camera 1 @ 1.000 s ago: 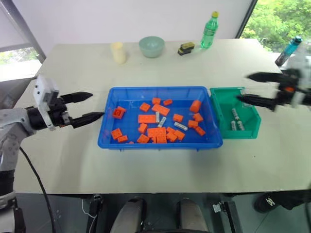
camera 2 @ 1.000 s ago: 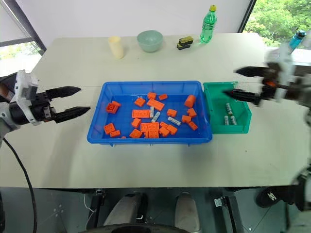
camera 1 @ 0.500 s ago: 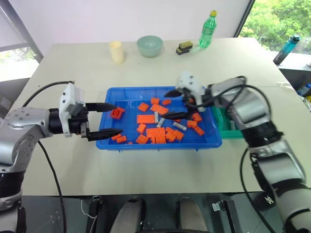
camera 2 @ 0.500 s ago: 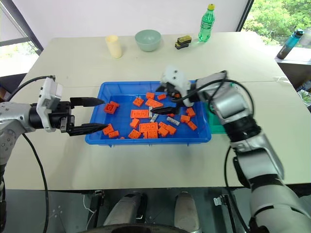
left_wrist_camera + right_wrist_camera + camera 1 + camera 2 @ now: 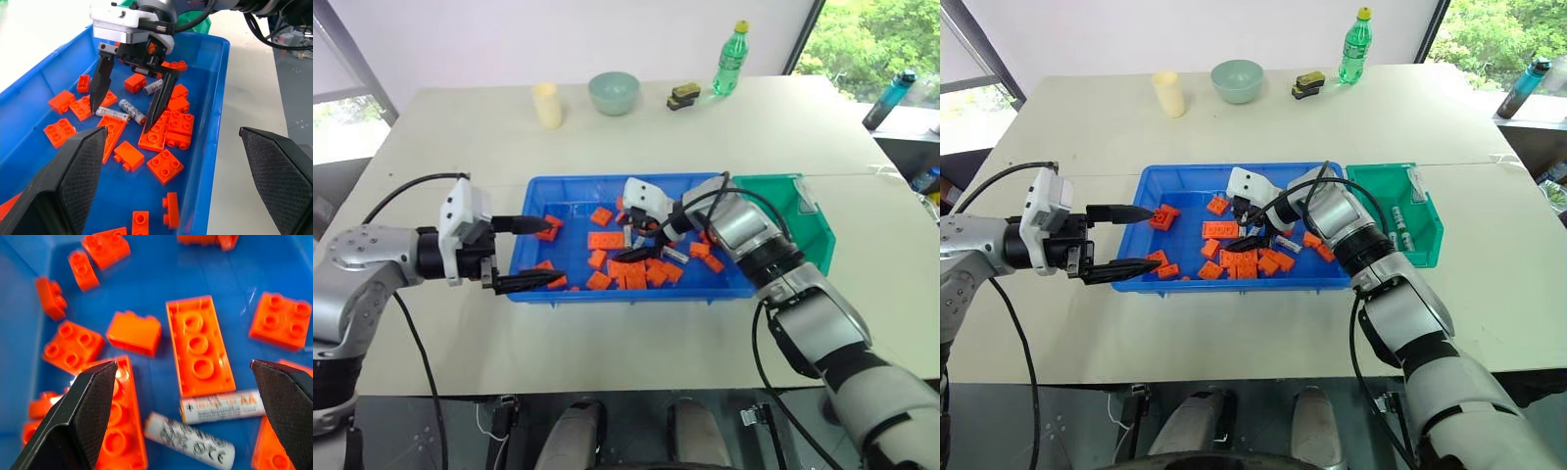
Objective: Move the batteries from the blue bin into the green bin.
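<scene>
The blue bin (image 5: 626,180) sits mid-table, holding several orange bricks (image 5: 609,240) and a few silver batteries (image 5: 222,406) (image 5: 112,113). My right gripper (image 5: 634,240) hangs open low inside the bin, its fingers (image 5: 100,83) straddling two batteries that lie side by side; nothing is held. My left gripper (image 5: 533,253) is open and empty, with its tips over the bin's left end. The green bin (image 5: 1425,211) stands against the blue bin's right side with batteries (image 5: 1398,217) lying in it.
At the table's far edge stand a cream cup (image 5: 548,105), a pale green bowl (image 5: 618,92), a small black-and-yellow object (image 5: 685,95) and a green bottle (image 5: 731,61). A blue bottle (image 5: 891,98) stands off the table's right side.
My right gripper has swung left from above the green bin and come down into the blue bin, staying open. The left gripper has edged right to the bin's left end.
</scene>
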Tool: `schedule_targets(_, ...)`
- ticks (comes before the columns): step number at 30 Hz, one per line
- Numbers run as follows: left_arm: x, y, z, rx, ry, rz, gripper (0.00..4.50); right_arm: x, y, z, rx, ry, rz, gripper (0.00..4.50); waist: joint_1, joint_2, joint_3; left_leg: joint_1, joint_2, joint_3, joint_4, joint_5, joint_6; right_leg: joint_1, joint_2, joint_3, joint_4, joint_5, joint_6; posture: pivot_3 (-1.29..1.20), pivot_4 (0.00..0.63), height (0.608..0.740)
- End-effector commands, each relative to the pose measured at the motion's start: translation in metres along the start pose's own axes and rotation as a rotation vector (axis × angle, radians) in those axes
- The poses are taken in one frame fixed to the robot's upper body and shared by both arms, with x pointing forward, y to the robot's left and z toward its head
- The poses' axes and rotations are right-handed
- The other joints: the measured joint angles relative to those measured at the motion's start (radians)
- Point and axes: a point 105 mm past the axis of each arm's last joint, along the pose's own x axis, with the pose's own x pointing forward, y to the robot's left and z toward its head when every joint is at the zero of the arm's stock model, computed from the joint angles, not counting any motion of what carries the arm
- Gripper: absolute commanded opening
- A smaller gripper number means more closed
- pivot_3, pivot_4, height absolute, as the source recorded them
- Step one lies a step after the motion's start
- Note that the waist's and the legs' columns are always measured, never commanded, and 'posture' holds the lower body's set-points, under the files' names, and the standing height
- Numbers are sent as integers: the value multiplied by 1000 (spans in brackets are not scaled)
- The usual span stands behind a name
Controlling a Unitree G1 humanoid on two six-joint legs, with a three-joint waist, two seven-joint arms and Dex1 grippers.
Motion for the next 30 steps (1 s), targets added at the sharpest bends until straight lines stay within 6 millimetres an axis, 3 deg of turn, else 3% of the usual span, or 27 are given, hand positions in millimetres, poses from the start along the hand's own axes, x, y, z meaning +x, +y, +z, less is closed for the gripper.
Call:
schedule_targets(1,-3,-1,8,38,-10,13,4500,-6,-8,12,-58,-2,-5,4462,-6,0,0,0,0,0,0,0,0,0,0,0,0,0,0,0,150,730)
schedule_targets(10,-2,-1,10,52,-14,27,4500,-4,-19,1,-78,58,-24,4462,-13,0,0,0,0,0,-1,0,-1,-2,0,0,0,0,0,0,150,730)
schedule_targets(19,-1,0,9,56,-13,40,4500,4,-15,8,-114,46,0,4462,-13,0,0,0,0,-1,0,1,-1,-2,0,0,1,0,0,0,150,730)
schedule_targets(26,0,1,10,60,-19,46,4500,8,-15,-2,-158,96,-18,4462,-13,0,0,0,0,-1,0,1,-1,-2,0,0,1,0,0,0,150,730)
schedule_targets(28,0,2,11,62,-22,50,4500,9,-14,-2,-161,96,-15,3962,-14,0,0,0,0,-1,0,1,-1,-2,1,0,1,0,0,0,150,730)
schedule_targets(30,0,3,12,64,-24,53,4500,10,-14,0,-167,95,-18,3142,-13,0,0,0,0,-1,0,1,-1,-2,0,0,1,0,0,0,150,730)
